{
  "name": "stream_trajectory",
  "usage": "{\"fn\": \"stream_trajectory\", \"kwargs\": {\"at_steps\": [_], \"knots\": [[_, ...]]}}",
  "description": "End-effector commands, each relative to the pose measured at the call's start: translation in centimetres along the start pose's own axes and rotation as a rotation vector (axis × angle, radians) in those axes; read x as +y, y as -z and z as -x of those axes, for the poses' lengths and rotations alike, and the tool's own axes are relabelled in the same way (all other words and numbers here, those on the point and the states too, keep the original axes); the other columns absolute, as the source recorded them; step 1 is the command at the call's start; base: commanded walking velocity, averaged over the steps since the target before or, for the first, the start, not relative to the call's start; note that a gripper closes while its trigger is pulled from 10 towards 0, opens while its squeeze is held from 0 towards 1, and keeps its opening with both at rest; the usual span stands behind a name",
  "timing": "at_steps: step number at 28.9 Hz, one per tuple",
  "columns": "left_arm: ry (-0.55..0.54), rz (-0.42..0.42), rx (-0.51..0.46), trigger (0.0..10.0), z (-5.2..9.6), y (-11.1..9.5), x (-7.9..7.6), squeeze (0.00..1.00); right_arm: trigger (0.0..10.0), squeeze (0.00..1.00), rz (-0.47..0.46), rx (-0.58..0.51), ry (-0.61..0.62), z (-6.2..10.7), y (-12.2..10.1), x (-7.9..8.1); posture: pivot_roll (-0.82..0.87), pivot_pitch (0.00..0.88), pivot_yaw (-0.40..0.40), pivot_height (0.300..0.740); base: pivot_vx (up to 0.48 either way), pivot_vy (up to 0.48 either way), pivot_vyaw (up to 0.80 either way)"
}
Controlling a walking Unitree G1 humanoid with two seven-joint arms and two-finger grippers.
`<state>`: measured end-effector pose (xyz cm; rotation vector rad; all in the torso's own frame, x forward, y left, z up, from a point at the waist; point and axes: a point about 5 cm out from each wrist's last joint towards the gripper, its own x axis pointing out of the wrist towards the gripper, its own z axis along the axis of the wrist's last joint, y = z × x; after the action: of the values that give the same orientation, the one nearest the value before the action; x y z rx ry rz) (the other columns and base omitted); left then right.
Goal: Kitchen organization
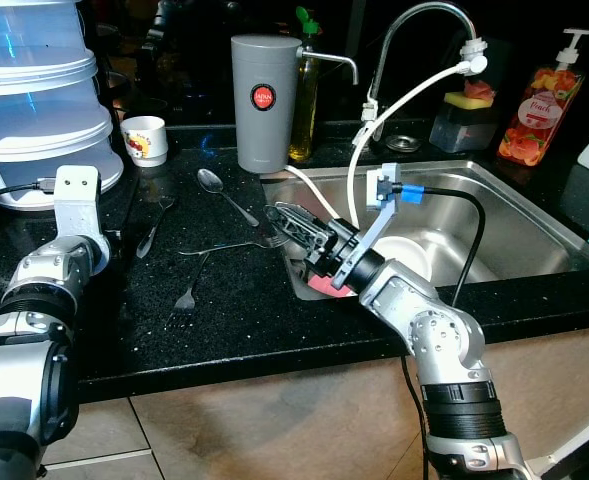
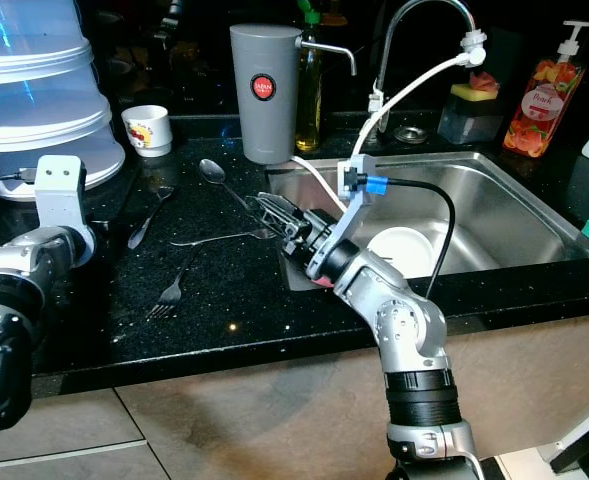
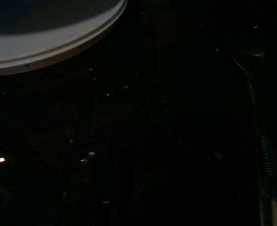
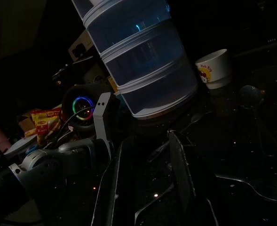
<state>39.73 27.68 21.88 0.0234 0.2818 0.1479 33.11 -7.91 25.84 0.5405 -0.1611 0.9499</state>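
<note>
- Three slim steel forks [image 1: 191,287] and a steel spoon [image 1: 221,190] lie on the speckled black tabletop [image 1: 234,320], left of the steel sink [image 1: 514,215].
- Right end effector [image 1: 286,222], fingers parted, hovers at the sink's edge by one fork's tines.
- Left end effector: grip cannot be told.

Right hand [image 1: 286,224] extended forward, fingers parted, left arm [image 1: 44,290] bent, idle
</note>
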Motion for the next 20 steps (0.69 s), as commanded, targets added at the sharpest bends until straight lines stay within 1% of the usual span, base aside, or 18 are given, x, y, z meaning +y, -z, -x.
{"fn": "stream_trajectory", "kwargs": {"at_steps": [1,2,13,20], "knots": [[0.010,0.010,0.091,0.0,-0.15,1.97,-0.30,0.00,10.0,0.00,-0.001,0.009,-0.016,-0.21,-0.17,0.13,0.07,0.066,-0.003,0.740,0.000,0.000,0.00],[0.011,0.022,0.090,0.0,-0.14,1.98,-0.28,0.00,10.0,0.00,-0.001,0.010,-0.012,-0.20,-0.15,0.09,0.07,0.066,-0.002,0.740,0.000,0.000,0.00],[0.010,0.033,0.097,0.0,-0.11,2.22,-0.20,0.00,10.0,0.00,-0.013,-0.001,-0.002,-0.15,-0.35,-0.09,0.07,0.066,-0.002,0.740,0.000,0.000,0.00],[0.019,0.033,0.076,0.0,-0.08,1.70,-0.25,0.00,10.0,0.00,-0.027,-0.016,0.002,-0.24,-0.60,-0.18,0.07,0.063,-0.005,0.740,0.000,0.000,0.00]]}}
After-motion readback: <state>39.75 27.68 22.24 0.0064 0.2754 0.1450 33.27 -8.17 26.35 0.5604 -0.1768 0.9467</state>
